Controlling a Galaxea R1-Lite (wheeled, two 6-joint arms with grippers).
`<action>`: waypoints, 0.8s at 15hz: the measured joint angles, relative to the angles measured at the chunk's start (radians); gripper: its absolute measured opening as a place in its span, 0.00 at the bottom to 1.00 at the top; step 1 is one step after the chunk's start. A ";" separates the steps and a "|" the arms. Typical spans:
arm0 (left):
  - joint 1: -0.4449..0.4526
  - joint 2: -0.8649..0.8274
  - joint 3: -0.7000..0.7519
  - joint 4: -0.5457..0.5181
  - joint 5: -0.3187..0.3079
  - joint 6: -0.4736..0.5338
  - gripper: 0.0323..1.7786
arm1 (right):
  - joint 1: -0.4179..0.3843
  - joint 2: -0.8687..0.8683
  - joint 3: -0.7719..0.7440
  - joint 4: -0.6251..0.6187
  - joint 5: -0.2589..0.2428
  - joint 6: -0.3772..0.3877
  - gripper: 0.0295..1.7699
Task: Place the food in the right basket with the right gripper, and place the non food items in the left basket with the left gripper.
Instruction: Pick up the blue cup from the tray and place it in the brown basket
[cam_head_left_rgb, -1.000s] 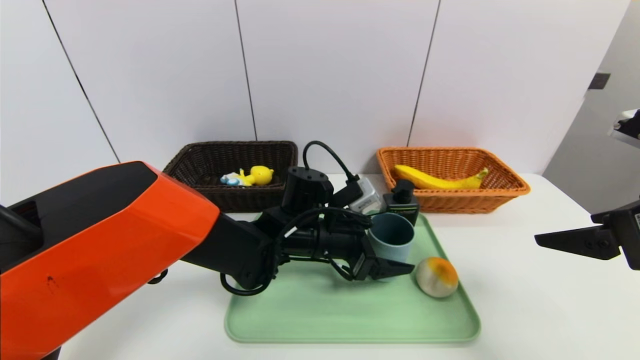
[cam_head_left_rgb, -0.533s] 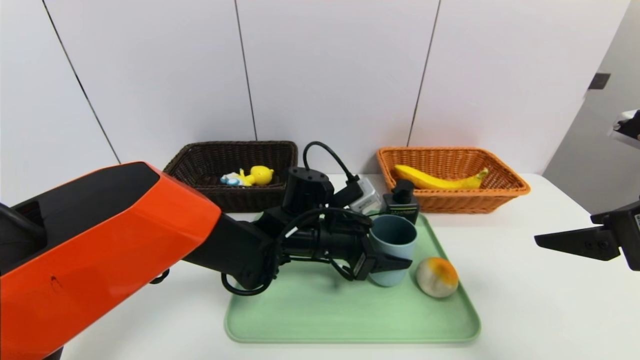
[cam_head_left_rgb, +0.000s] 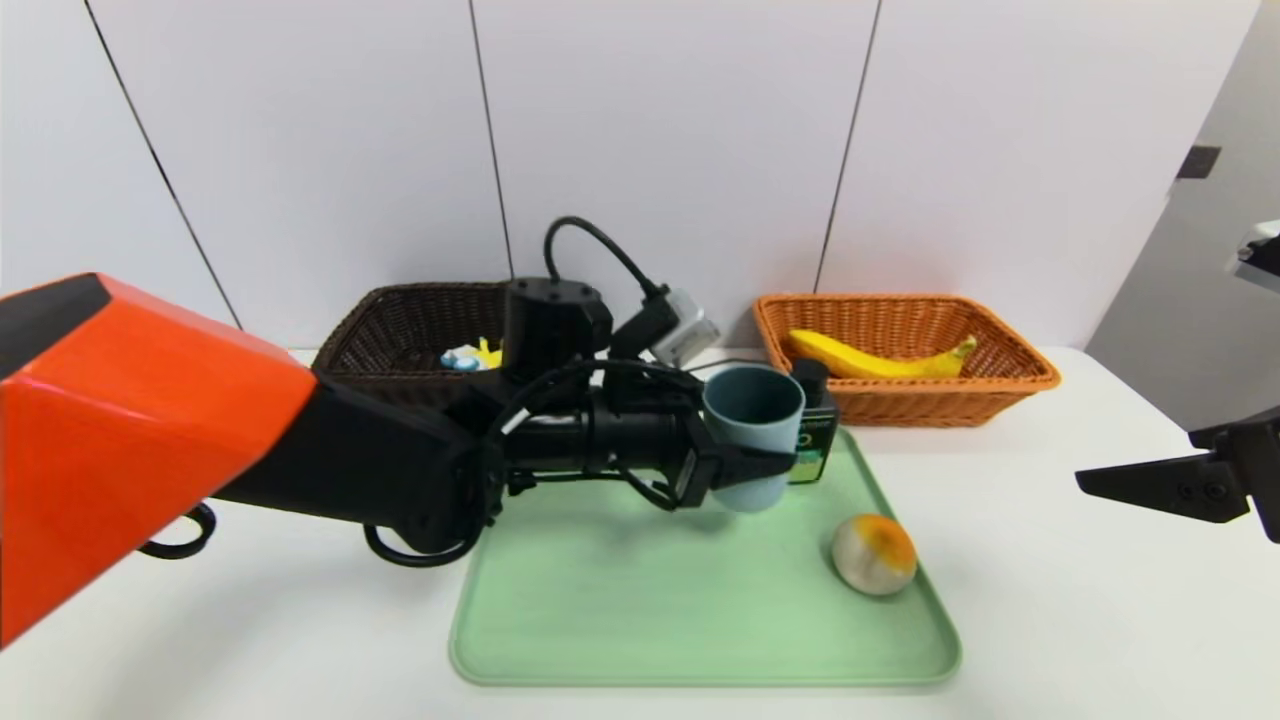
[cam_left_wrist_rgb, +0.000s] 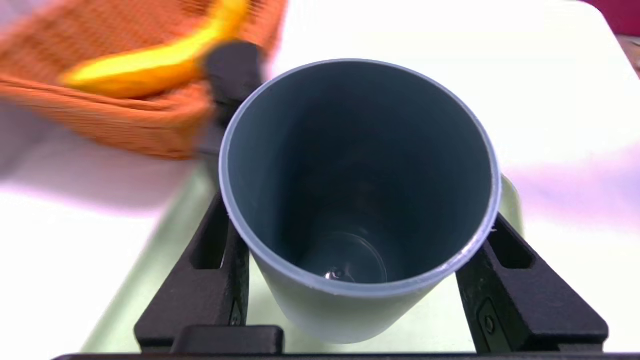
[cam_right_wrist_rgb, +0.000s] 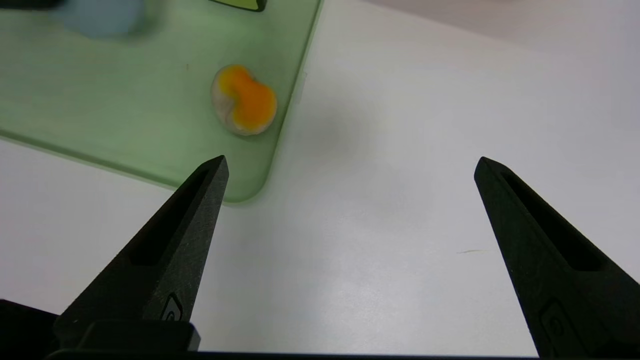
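My left gripper (cam_head_left_rgb: 762, 458) is shut on the grey-blue cup (cam_head_left_rgb: 752, 432), holding it upright and lifted above the green tray (cam_head_left_rgb: 640, 610). In the left wrist view its black fingers (cam_left_wrist_rgb: 215, 270) press both sides of the cup (cam_left_wrist_rgb: 357, 165). The dark pump bottle (cam_head_left_rgb: 818, 432) stands on the tray, half hidden behind the cup. The round pale fruit (cam_head_left_rgb: 873, 553) (cam_right_wrist_rgb: 244, 100) lies on the tray's right side. A banana (cam_head_left_rgb: 880, 360) lies in the orange right basket (cam_head_left_rgb: 1010, 385). The yellow toy (cam_head_left_rgb: 470, 356) lies in the dark left basket (cam_head_left_rgb: 385, 330), partly hidden by my arm. My right gripper (cam_head_left_rgb: 1088, 481) (cam_right_wrist_rgb: 351, 161) hangs open over the table, right of the tray.
The two baskets stand at the back against a white panelled wall. The white table (cam_head_left_rgb: 1080, 620) runs around the tray, with its edge at the far right. My orange left arm (cam_head_left_rgb: 150, 430) fills the left foreground.
My left gripper closed on the cup, then lifted it off the tray and drew it back and to the left. The right arm has not moved.
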 joint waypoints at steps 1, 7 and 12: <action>0.028 -0.027 -0.001 0.005 0.020 -0.009 0.62 | 0.000 -0.001 0.000 -0.001 0.000 0.000 0.96; 0.251 -0.152 -0.051 0.112 0.037 -0.017 0.62 | 0.007 -0.002 0.002 -0.001 0.005 -0.001 0.96; 0.393 -0.161 -0.123 0.214 0.037 -0.017 0.62 | 0.014 -0.012 0.013 -0.001 0.005 -0.003 0.96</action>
